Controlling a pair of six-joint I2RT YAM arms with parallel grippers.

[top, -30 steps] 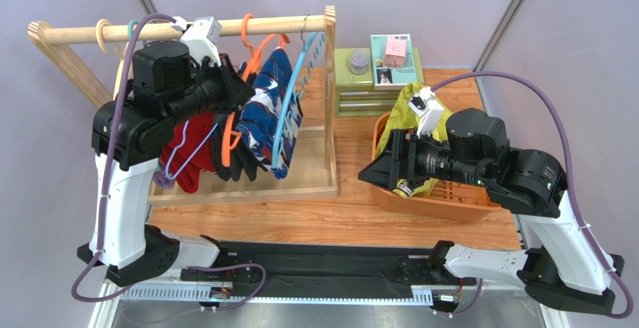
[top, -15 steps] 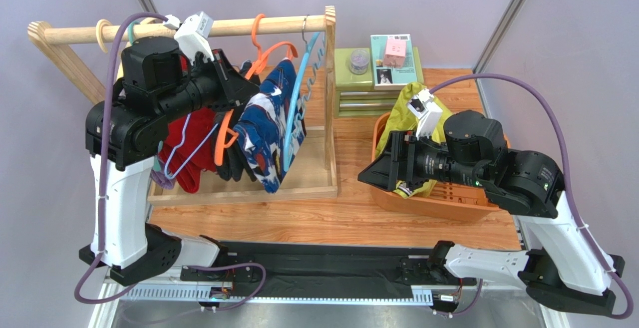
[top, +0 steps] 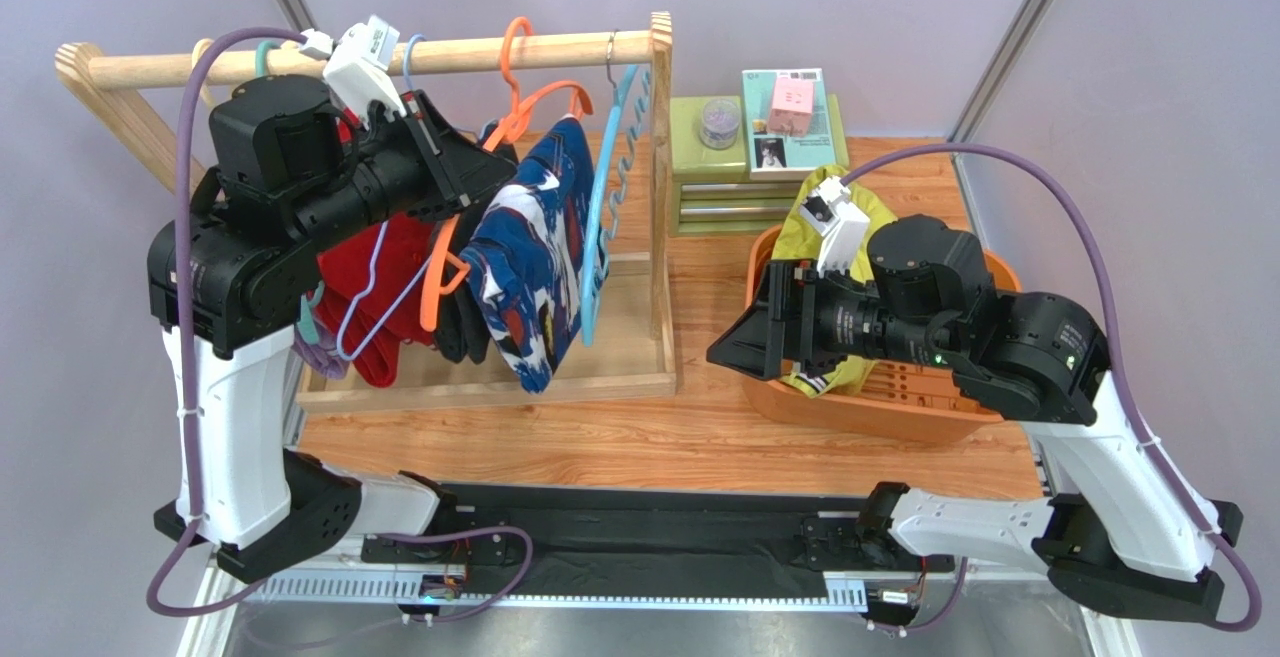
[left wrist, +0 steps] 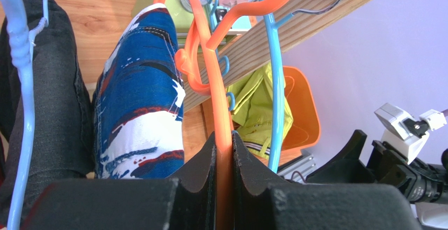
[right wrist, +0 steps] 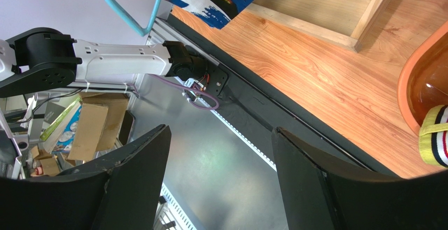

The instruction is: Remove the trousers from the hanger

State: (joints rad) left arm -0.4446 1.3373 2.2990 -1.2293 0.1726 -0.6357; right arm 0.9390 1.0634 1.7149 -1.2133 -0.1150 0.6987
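Top view: high at 6 o'clock, looking down and forward over the whole table (top: 631, 455).
Left wrist: very close on the hanger (left wrist: 221, 93), facing 3 o'clock; shares navy trousers (left wrist: 142, 98) and basket (left wrist: 305, 109) with top.
Right wrist: well above the table, facing 8 o'clock; shares basket rim, trousers hem.

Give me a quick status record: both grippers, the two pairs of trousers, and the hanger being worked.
left gripper: shut on the orange plastic hanger
right gripper: open, empty, beside the orange plastic basket
navy blue printed cloth trousers: draped on the orange hanger, not yet off
yellow-green cloth trousers: lying in the basket, on no hanger
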